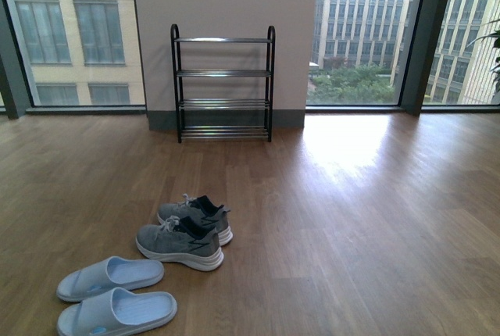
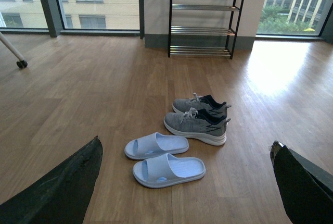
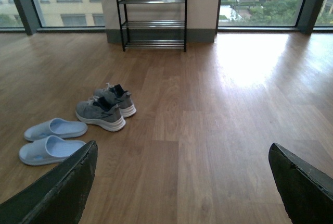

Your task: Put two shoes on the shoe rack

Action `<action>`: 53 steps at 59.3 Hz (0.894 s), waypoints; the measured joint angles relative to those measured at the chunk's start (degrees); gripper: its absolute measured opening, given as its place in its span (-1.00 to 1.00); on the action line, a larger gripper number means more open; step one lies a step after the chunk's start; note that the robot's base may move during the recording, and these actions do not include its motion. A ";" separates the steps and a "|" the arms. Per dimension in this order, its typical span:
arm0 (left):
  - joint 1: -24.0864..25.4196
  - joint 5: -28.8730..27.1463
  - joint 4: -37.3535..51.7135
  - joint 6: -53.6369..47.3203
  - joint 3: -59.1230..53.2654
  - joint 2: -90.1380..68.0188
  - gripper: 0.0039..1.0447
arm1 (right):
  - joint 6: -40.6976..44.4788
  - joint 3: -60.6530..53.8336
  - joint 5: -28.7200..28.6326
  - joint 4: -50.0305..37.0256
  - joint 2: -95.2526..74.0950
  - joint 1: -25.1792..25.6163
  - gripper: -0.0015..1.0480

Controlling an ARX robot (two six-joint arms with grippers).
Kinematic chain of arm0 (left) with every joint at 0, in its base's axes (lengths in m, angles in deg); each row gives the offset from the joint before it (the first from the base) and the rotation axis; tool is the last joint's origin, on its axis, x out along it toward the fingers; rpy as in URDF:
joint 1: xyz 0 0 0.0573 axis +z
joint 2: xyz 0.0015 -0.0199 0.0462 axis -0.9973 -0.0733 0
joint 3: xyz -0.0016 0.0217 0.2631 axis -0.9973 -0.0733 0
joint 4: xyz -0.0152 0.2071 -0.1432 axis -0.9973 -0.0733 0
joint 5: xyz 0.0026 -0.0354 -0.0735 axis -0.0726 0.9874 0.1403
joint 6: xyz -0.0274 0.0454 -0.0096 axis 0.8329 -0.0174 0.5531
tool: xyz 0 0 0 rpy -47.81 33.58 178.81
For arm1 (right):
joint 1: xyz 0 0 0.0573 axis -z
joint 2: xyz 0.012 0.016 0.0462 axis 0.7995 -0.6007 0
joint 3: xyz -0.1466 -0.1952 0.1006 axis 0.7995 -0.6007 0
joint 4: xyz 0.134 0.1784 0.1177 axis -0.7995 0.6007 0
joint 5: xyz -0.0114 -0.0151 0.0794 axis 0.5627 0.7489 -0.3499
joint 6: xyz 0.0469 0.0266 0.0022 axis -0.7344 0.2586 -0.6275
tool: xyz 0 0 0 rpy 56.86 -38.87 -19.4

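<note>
Both pairs sit on the floor, nothing lifted yet. The left gripper (image 2: 186, 144) hangs spread wide and empty. The pale blue slides (image 2: 156, 145) lie straight ahead of it, the grey sneakers (image 2: 196, 122) just beyond them. The right gripper (image 3: 183, 146), equally wide and empty, has them all well off toward its partner's side. Every shoe lies crosswise to the reach. The shoe rack (image 1: 223, 73) stands far beyond, so I'd say the left arm is nearer.
</note>
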 joint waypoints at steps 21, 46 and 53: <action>0.00 0.00 0.00 0.00 0.00 0.00 0.83 | 0.00 0.00 0.00 0.00 0.00 0.00 0.82; 0.00 0.00 0.00 0.00 0.00 0.00 0.83 | 0.00 0.00 0.00 0.00 0.00 0.00 0.82; 0.00 0.00 0.00 0.00 0.00 0.00 0.83 | 0.00 0.00 0.00 0.00 0.00 0.00 0.82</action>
